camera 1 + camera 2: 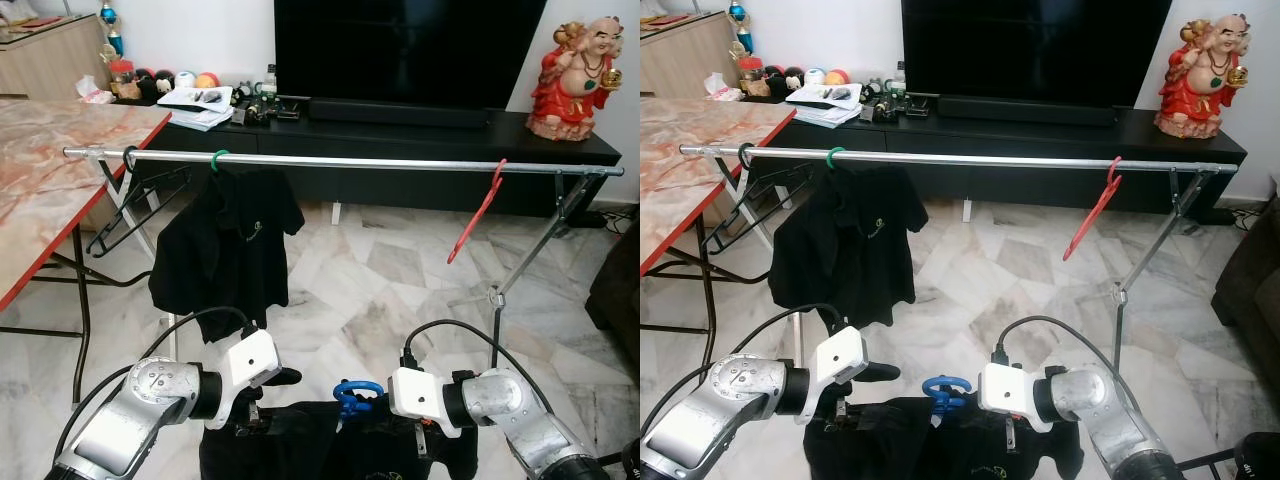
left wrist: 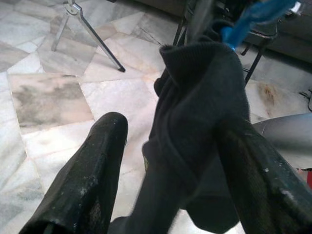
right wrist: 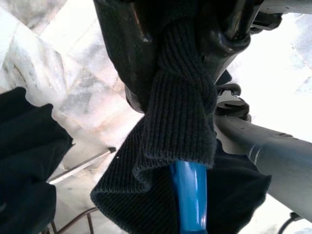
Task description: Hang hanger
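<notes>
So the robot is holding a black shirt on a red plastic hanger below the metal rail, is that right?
Not quite: the hanger under the black shirt is the blue plastic hanger, as the left eye view shows. The red plastic hanger hangs bare on the metal rail. The right gripper holds the shirt below the rail.

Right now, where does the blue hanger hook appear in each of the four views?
Left eye view: blue hanger hook low centre, between the two arms above the dark shirt.
Right eye view: low, left of centre, between the arms.
Left wrist view: a blue strip at the top right, above the shirt fabric.
Right wrist view: bottom centre, emerging under the ribbed collar.
Shared landmark: the dark shirt draped on this hanger.
</notes>
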Tool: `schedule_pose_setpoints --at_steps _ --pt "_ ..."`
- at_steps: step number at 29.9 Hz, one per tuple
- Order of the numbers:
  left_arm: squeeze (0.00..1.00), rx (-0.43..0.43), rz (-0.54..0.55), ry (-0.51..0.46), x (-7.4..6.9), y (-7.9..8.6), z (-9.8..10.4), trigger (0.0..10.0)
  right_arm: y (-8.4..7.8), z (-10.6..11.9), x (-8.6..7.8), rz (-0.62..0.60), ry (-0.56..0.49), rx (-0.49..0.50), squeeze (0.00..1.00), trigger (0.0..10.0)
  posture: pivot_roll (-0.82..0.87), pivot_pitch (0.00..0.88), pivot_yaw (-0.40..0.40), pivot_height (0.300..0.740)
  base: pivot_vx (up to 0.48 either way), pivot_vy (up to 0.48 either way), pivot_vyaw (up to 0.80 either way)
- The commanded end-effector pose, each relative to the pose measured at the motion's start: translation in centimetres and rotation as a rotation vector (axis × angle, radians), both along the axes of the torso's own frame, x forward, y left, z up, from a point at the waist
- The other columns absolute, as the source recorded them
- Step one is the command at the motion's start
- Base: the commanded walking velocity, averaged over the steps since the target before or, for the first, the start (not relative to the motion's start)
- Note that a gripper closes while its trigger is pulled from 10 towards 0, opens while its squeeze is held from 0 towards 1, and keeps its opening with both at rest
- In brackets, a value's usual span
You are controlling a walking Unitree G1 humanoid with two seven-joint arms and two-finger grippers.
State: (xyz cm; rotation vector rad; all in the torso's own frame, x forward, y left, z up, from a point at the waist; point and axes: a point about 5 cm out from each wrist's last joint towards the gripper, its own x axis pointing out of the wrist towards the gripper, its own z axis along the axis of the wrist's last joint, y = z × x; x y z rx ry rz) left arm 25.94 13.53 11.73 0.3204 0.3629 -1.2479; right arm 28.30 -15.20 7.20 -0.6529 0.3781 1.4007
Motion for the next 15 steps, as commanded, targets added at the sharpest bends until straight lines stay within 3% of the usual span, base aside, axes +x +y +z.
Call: schedule_pose_setpoints --at_steps 1,15 --pt "0.00 -0.010 -0.027 -0.008 0.2 -0.5 0.3 10.0 0.4 0.8 0.2 0.013 -0.025 0.035 0.00 0.0 0.14 0.000 -0.027 0.740 0.000 0.000 0.00" --pt "0.00 0.012 -0.108 0.026 -0.5 -1.7 0.1 10.0 1.5 2.1 0.6 0.020 -0.042 0.076 0.00 0.0 0.14 0.000 -0.027 0.740 0.000 0.000 0.00"
